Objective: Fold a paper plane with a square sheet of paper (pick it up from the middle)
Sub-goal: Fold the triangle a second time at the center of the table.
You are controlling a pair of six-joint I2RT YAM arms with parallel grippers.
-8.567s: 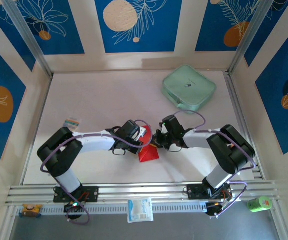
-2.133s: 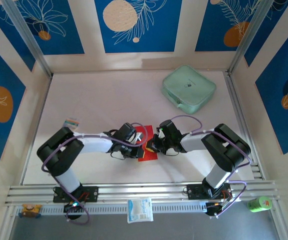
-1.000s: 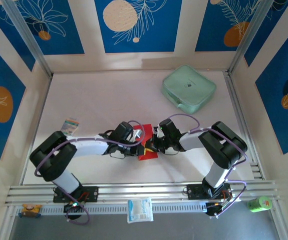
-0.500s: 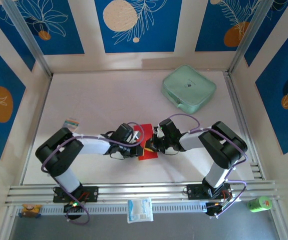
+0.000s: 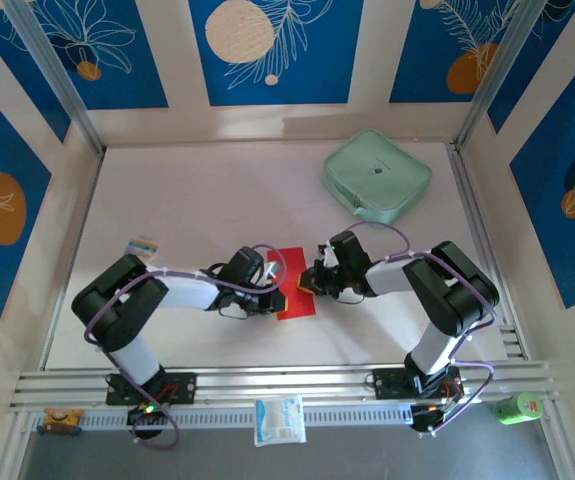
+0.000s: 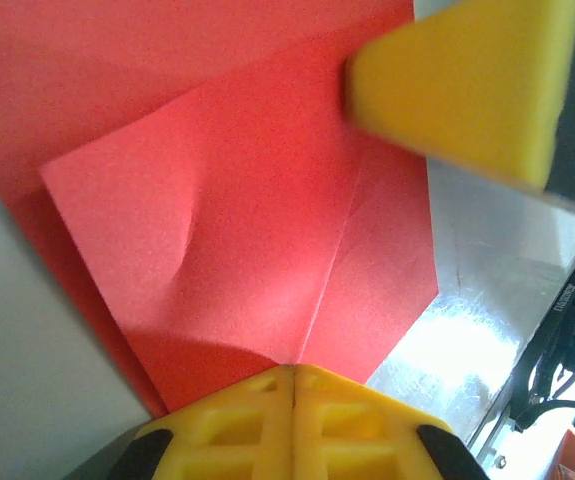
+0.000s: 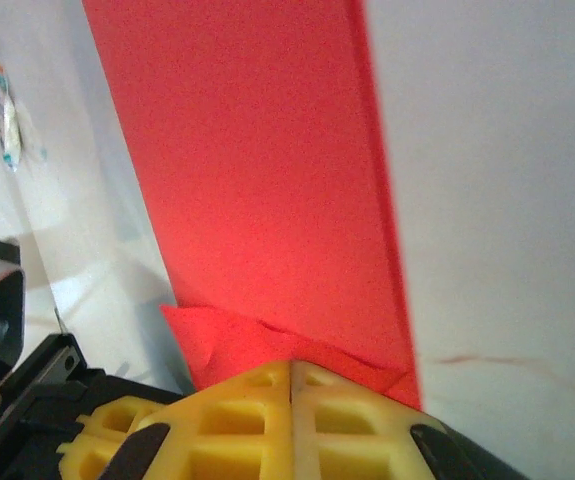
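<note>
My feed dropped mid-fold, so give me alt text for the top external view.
A partly folded red paper lies front-middle on the table, with the shut left tool at its left edge and the shut right tool at its right edge. A mint-green case sits far right.

**Inspector:** Overhead station?

**Surveyor:** Fixed, high and behind the arm bases (image 5: 149,388). It looks down and forward over the whole tabletop (image 5: 217,190), at long range.

**Inspector:** Left wrist unit?

**Surveyor:** It sights along the left tool (image 6: 293,385), whose yellow tips sit at the bottom edge. It is very close to the red sheet (image 6: 247,260).

**Inspector:** Right wrist unit?

**Surveyor:** Same arrangement behind the right tool (image 7: 292,375), equally close, facing the opposite way across the sheet.

**Inspector:** Overlap?

**Surveyor:** All three cover the red sheet at the tabletop's front centre. The left wrist view also catches a right tool finger, upper right.
</note>
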